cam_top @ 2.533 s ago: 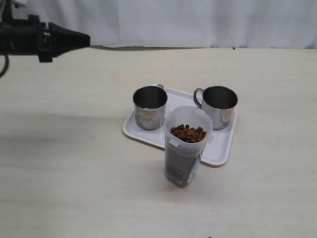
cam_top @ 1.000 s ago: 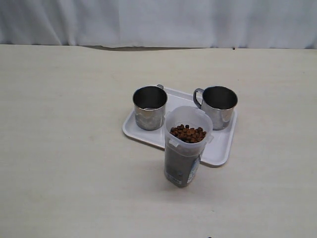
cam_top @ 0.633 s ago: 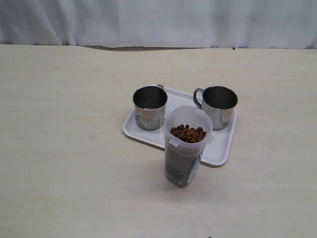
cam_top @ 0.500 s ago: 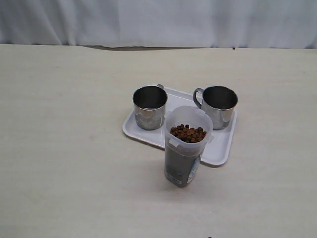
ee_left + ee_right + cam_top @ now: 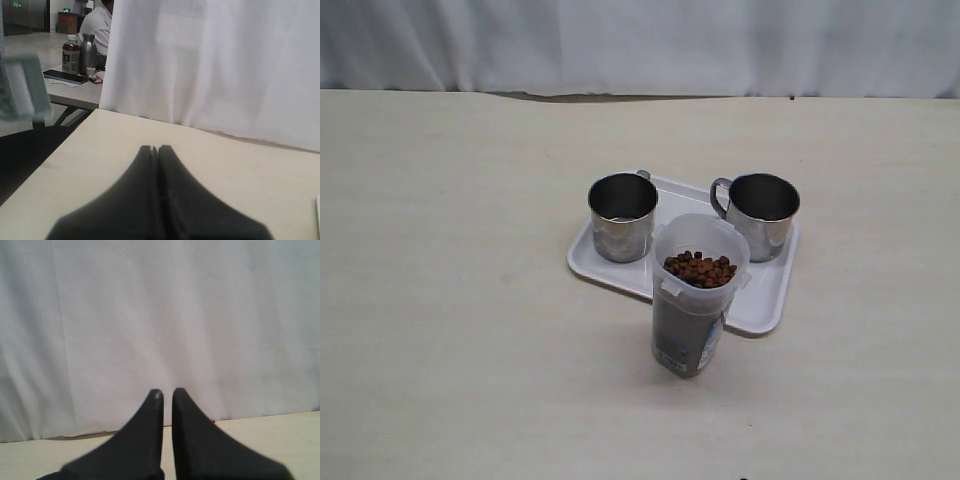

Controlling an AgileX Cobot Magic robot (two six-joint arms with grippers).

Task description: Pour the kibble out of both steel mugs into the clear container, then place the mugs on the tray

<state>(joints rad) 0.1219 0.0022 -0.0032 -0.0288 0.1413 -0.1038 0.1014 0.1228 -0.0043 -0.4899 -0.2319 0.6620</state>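
Both left gripper (image 5: 158, 148) and right gripper (image 5: 167, 391) face the curtain (image 5: 150, 315), closed.

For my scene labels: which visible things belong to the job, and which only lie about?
Job: dark-brown kibble pellets; two shiny steel mugs; tall clear plastic container; flat white tray.
Lying about: brown bottle; steel flask; on a far desk.

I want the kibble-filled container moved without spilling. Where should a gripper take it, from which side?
Probably mid-body on the clear container, coming level from the near side: it stands upright, open-topped, nearly full of kibble, and the tray lies right behind it.
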